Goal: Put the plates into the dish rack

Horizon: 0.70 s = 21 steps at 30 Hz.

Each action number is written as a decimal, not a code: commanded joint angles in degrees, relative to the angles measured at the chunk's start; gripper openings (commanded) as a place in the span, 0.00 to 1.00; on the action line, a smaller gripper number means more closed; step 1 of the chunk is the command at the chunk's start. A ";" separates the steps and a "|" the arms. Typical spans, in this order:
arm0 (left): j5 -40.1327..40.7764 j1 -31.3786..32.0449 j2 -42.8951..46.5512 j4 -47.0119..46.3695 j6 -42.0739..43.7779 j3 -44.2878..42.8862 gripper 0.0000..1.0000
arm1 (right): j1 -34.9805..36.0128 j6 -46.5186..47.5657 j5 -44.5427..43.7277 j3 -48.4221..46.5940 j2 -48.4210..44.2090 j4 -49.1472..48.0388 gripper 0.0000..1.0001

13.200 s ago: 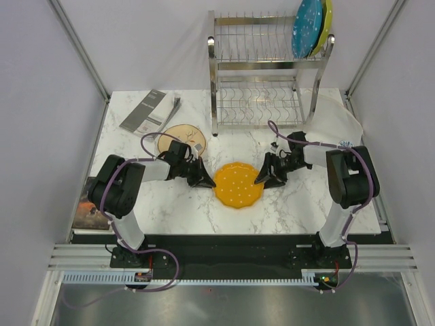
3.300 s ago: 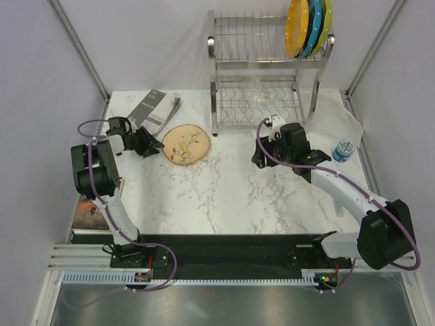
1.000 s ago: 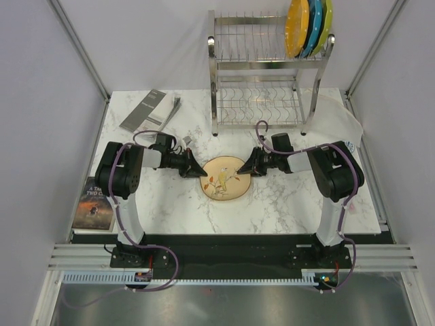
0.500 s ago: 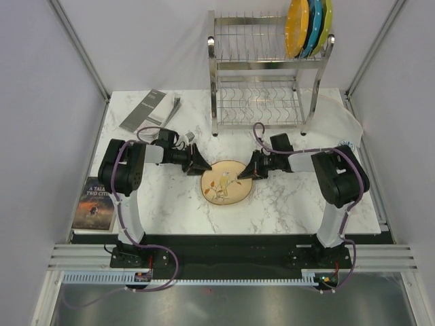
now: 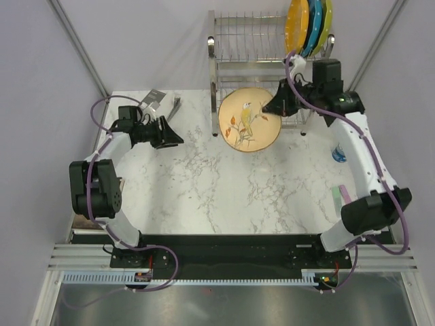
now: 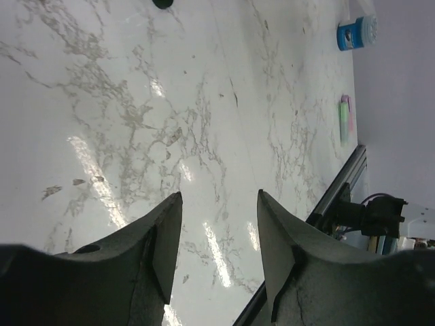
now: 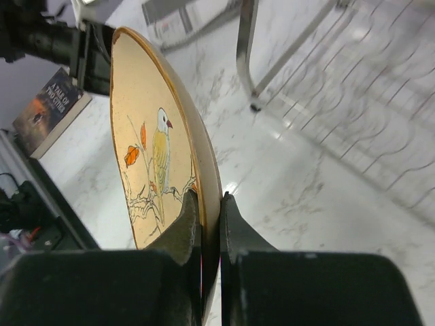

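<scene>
My right gripper (image 5: pixel 277 105) is shut on the rim of the tan plate (image 5: pixel 250 119), which has a bird print. The plate hangs tilted above the table in front of the dish rack (image 5: pixel 255 61). In the right wrist view both fingers pinch the tan plate (image 7: pixel 153 170) at the gripper (image 7: pixel 209 197), with the rack's post (image 7: pixel 246 47) behind. Orange (image 5: pixel 296 27), teal (image 5: pixel 312 27) and lime (image 5: pixel 327 24) plates stand at the right end of the rack's top tier. My left gripper (image 5: pixel 178 139) is open and empty at the back left, over bare marble (image 6: pixel 219 197).
A grey booklet (image 5: pixel 153 98) lies behind the left gripper. A blue bottle (image 5: pixel 339 153) and a green and pink item (image 5: pixel 340 197) sit at the right, near a white cloth (image 5: pixel 340 115). A book (image 7: pixel 47 109) lies at the table's left edge.
The right gripper has lifted the tan plate off the table and carried it back toward the rack. The left gripper has let go, opened and drawn away to the back left.
</scene>
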State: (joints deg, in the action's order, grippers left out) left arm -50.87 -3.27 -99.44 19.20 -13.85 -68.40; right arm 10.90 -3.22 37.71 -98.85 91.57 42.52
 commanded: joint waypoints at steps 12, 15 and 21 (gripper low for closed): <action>-0.28 2.39 5.48 2.95 2.77 3.45 0.54 | 7.19 15.43 -51.71 -6.70 -16.34 -40.84 0.00; -0.28 2.65 6.01 1.55 1.37 5.55 0.54 | 12.37 18.24 -65.26 -11.53 -10.99 -48.22 0.00; 0.33 4.58 8.03 -2.94 -0.57 10.65 0.54 | 17.49 28.24 -76.47 -19.98 -1.75 -59.38 0.00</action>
State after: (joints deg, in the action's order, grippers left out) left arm -50.83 -0.25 -94.61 20.38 -12.78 -60.01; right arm 25.71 16.60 -26.39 -112.97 88.31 3.68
